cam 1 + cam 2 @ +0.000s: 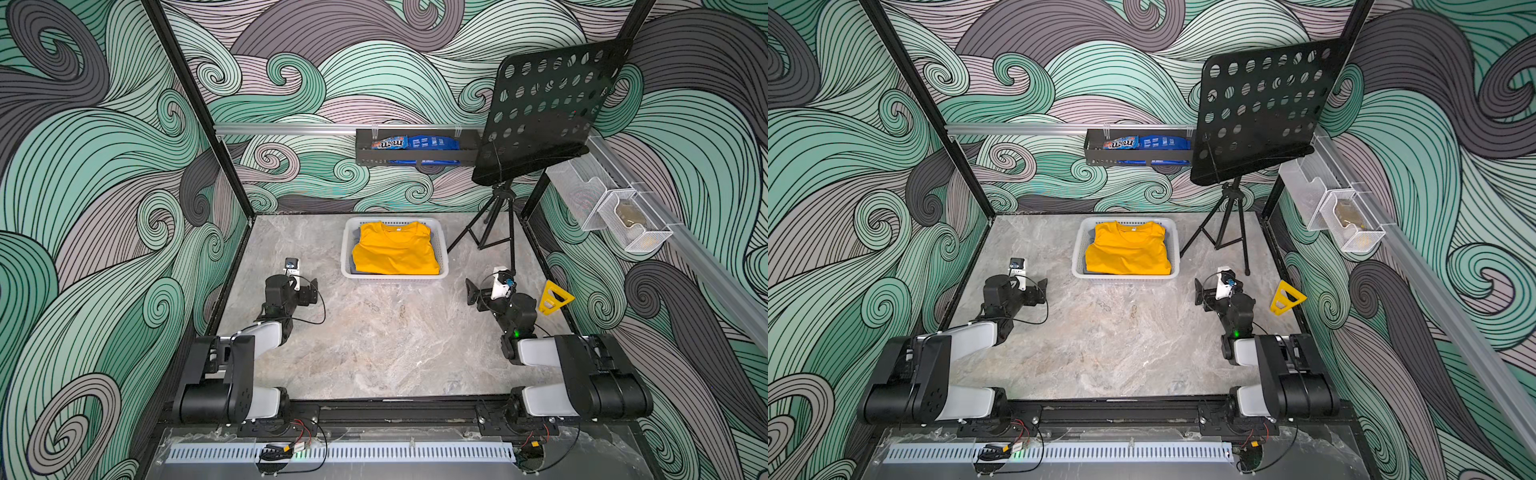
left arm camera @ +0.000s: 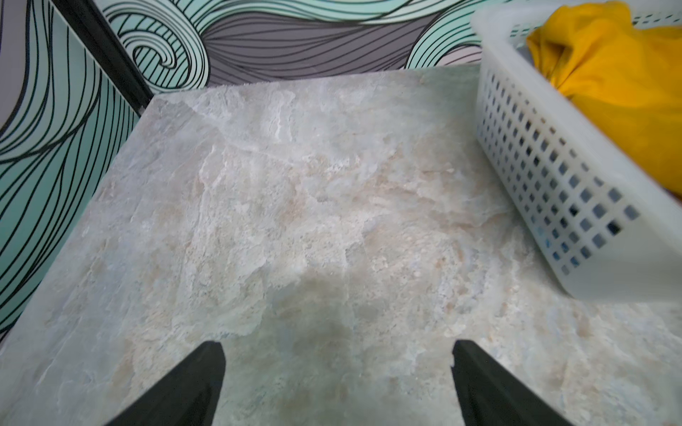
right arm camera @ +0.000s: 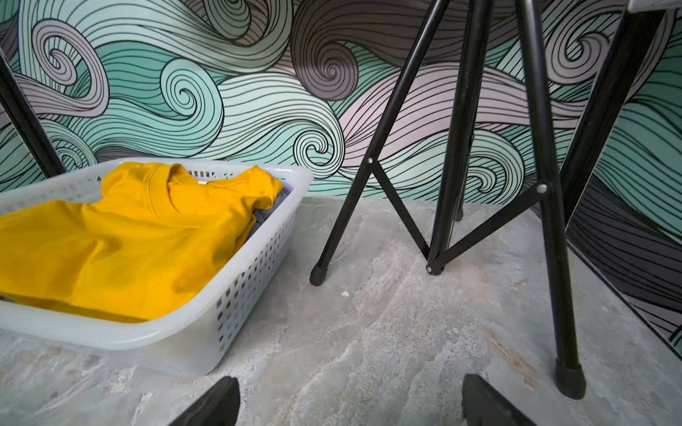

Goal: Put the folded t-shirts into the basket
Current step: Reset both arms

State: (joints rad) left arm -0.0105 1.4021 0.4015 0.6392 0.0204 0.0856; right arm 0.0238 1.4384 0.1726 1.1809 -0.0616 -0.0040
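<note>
Seeing the left gripper [image 2: 337, 354] and right gripper [image 3: 350, 389] spread wide and empty, I find the basket [image 1: 347, 257] ahead between them, apart from both. It is rigid white lattice plastic, rectangular, with a soft, creased yellow shirt [image 1: 395, 253] folded inside.

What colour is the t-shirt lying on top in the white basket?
The t-shirt is mustard yellow, clearest in the right wrist view.

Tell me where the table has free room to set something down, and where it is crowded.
The widest bare table is in front of the basket, between the left gripper and the right gripper. A narrower strip runs between the basket and the table's left edge. It is crowded right of the basket: the stand legs and a yellow triangle.
</note>
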